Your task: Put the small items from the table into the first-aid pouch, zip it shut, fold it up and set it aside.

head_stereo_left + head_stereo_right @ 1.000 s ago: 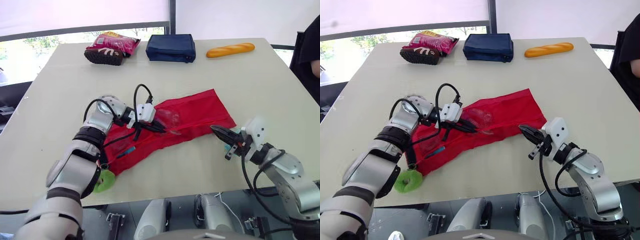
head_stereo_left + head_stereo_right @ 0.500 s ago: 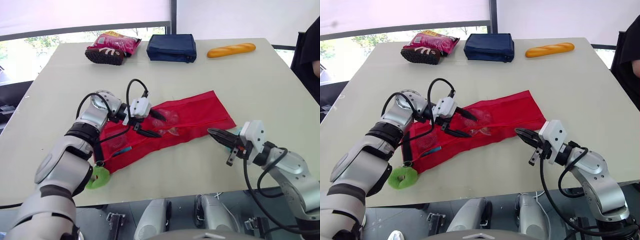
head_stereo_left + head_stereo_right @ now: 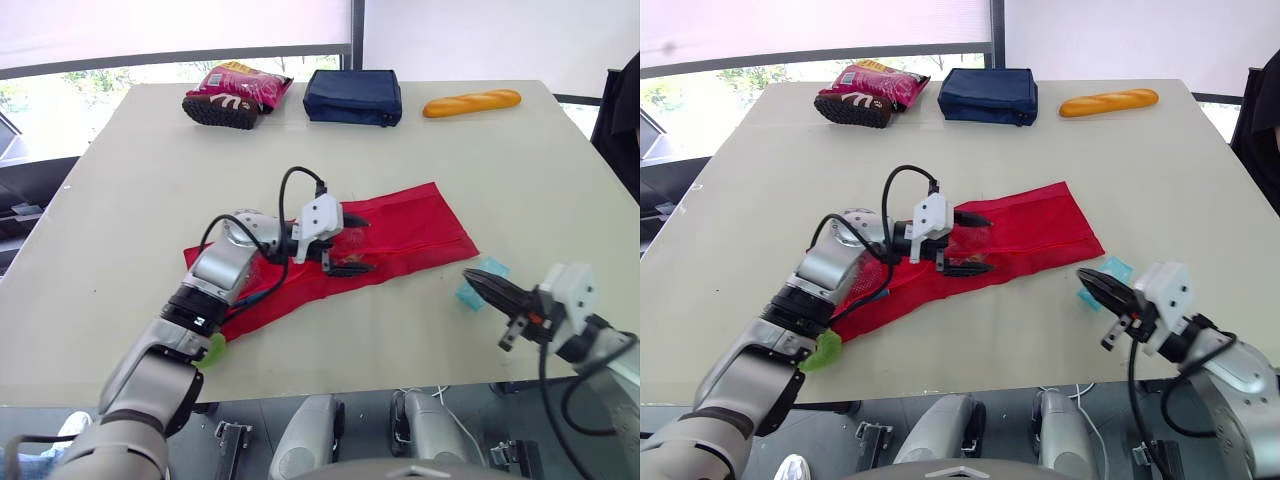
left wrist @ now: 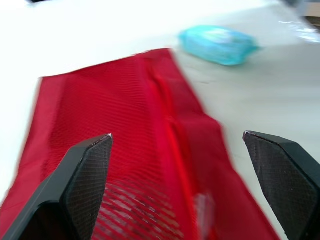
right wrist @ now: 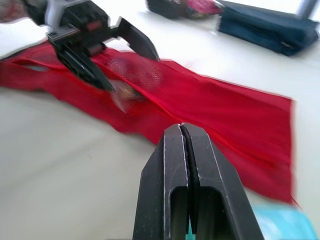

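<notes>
Pouch (image 3: 410,230) is lying flat mid-table: a long red mesh strip, seam running down its length, slanting toward my left. My left gripper (image 3: 357,243) is hovering over its middle, black fingers spread wide, gripping nothing. My right gripper (image 5: 181,132) is hanging off the pouch's right end, fingers pressed together, empty. Soft teal packet (image 4: 217,45) is lying just beside that tip, clear of the red edge. Bare table (image 3: 520,170) is giving room rightward; navy case (image 3: 355,96) and baguette (image 3: 471,102) are sitting along the far edge.
</notes>
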Robot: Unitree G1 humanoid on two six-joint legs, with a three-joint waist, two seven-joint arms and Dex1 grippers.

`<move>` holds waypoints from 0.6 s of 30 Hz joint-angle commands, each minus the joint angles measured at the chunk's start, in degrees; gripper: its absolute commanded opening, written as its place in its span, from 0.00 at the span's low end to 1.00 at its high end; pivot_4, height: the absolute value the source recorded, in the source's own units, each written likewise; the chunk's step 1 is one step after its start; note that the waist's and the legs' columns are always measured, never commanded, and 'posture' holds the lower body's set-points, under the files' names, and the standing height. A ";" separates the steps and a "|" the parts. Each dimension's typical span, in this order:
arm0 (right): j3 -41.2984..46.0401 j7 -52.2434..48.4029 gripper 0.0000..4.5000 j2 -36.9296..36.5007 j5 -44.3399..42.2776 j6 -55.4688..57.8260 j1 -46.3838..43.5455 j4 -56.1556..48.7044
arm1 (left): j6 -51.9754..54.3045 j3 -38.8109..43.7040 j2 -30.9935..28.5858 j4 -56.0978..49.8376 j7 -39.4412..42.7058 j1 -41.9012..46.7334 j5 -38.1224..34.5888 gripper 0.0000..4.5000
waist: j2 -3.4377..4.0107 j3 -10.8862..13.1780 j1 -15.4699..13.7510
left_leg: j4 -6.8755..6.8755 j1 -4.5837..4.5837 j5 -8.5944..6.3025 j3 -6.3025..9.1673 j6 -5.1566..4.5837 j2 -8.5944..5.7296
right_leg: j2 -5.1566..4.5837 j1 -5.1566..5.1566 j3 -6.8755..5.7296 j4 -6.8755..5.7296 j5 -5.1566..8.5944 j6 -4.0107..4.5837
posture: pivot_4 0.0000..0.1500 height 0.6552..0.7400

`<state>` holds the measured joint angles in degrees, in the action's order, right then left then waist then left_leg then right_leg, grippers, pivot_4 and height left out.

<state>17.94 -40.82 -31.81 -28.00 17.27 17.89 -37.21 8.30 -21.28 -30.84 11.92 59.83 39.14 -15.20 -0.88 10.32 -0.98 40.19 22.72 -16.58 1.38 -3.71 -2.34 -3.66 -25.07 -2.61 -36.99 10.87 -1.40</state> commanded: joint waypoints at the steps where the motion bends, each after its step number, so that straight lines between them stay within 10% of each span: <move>1: 5.25 -0.90 0.22 -1.02 -2.62 -1.10 2.46 -2.25 | 2.65 0.70 1.61 -2.72 -2.77 0.11 2.76 1.00 | 0.00 0.00 0.07 | 0.00 -0.01 0.00 0.01 0.00 0.01 | 0.01 0.00 0.00 0.00 0.00 0.00 | 1.00 1.00; 10: 8.87 -1.25 0.96 -1.01 -6.84 -0.27 6.13 -4.16 | 3.31 -2.27 10.72 10.06 -9.72 7.06 12.10 1.00 | 0.04 -0.02 -0.10 | 0.00 -0.12 -0.03 0.04 -0.05 0.01 | 0.04 0.18 -0.01 0.07 0.01 -0.01 | 1.00 1.00; 18: 8.35 -0.11 0.99 -0.85 -8.07 0.05 7.37 -6.28 | 0.71 -2.77 20.48 22.79 -11.04 14.06 16.90 1.00 | 0.03 -0.02 -0.60 | 0.01 -0.11 -0.08 0.03 -0.14 -0.04 | 0.00 0.22 -0.05 0.12 0.00 -0.07 | 1.00 1.00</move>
<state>25.32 -41.39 -32.59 -35.03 17.65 25.07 -41.79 9.97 -23.63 -11.36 33.92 49.06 51.99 1.00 -0.85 10.30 -1.58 40.20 22.61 -16.67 1.41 -3.86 -2.38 -3.66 -24.85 -2.65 -36.85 10.87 -1.48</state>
